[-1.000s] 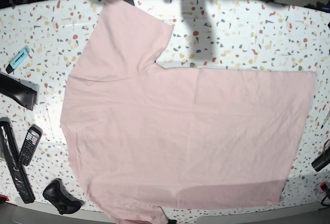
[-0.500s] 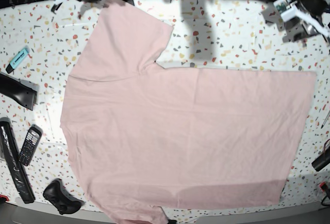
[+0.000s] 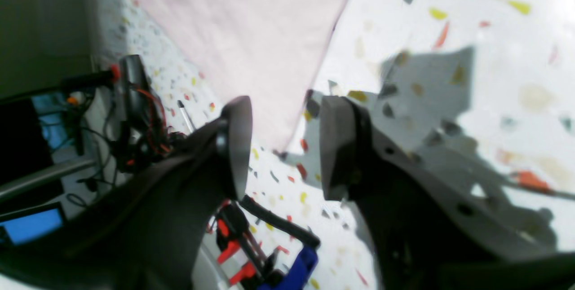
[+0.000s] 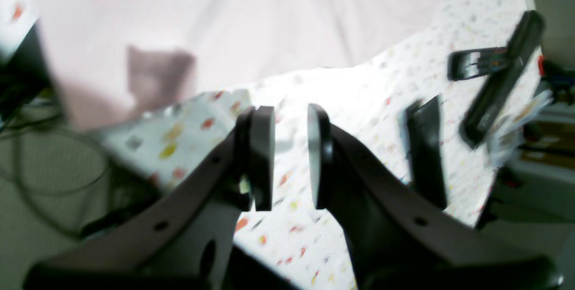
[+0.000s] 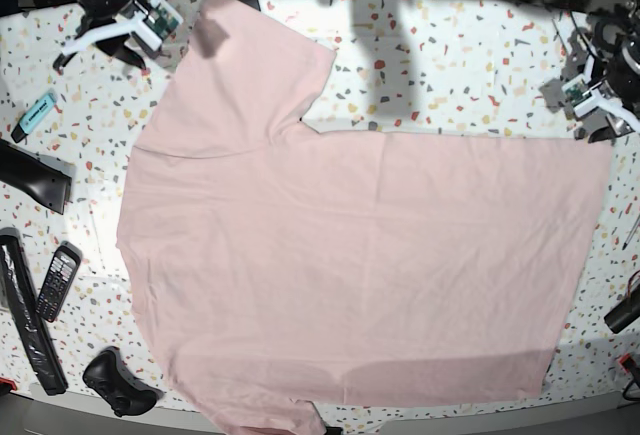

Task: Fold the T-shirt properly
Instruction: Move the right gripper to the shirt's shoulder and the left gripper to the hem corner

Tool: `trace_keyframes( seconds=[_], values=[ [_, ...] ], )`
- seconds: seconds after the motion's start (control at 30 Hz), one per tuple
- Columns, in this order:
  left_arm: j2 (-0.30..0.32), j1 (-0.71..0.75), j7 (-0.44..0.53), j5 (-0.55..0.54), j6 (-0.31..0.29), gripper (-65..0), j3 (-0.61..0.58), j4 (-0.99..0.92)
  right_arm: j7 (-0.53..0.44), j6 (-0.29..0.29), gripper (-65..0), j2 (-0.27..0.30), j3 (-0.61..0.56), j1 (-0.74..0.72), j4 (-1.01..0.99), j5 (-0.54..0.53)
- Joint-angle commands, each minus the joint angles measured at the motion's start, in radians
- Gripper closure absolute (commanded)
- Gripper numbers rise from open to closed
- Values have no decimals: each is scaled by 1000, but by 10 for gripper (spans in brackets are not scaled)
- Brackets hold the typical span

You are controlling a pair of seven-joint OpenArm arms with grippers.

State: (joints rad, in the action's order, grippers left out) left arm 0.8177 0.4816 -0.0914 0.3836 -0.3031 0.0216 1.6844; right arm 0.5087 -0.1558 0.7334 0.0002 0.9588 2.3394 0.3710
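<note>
The pale pink T-shirt (image 5: 350,255) lies spread flat on the terrazzo table, plain side up, with one sleeve (image 5: 250,65) pointing to the back left. No lettering or label shows. My left gripper (image 5: 592,120) is open and empty over the shirt's back right hem corner; in the left wrist view that gripper (image 3: 283,146) hangs above the corner of the cloth (image 3: 251,34). My right gripper (image 5: 105,50) is open by a narrow gap and empty, just left of the sleeve. In the right wrist view that gripper (image 4: 290,160) is over bare table, with the shirt (image 4: 224,20) beyond it.
Along the table's left edge lie a turquoise highlighter (image 5: 35,115), a black wedge (image 5: 35,180), a handset (image 5: 58,280), a long black bar (image 5: 25,320) and a black game controller (image 5: 120,383). Black and red tools (image 5: 625,310) and cables sit at the right edge.
Both arms have moved in from the back edge, the left to the shirt's back right corner, the right to beside the sleeve. The shirt has not moved.
</note>
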Motion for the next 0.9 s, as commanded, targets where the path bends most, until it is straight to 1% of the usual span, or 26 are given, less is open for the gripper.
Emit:
trace_keyframes(
  seconds=[0.0, 0.3, 0.5, 0.7, 0.77, 0.8, 0.87],
  values=[
    [20, -31, 10, 2, 15, -237, -13, -17, -14, 14, -126, 9, 7, -4, 17, 11],
    [24, -268, 3, 13, 15, -237, -212, -270, -11, 14, -126, 9, 7, -50, 17, 11],
    [48, -401, 3, 62, 15, -237, -354, -403, -11, 14, -126, 9, 7, -50, 17, 12],
    [50, -483, 3, 63, 15, -237, -440, -514, -11, 14, -126, 9, 7, -50, 17, 13],
    [50, -484, 7, 87, 14, -236, -451, -528, -12, 14, -126, 9, 7, -50, 17, 13],
    [50, -481, 16, 105, 2, -236, -452, -529, -12, 14, -126, 9, 7, -50, 17, 13],
    [50, -481, 18, 116, -60, -224, -452, -529, -14, 14, -126, 9, 7, -50, 17, 13]
  ],
)
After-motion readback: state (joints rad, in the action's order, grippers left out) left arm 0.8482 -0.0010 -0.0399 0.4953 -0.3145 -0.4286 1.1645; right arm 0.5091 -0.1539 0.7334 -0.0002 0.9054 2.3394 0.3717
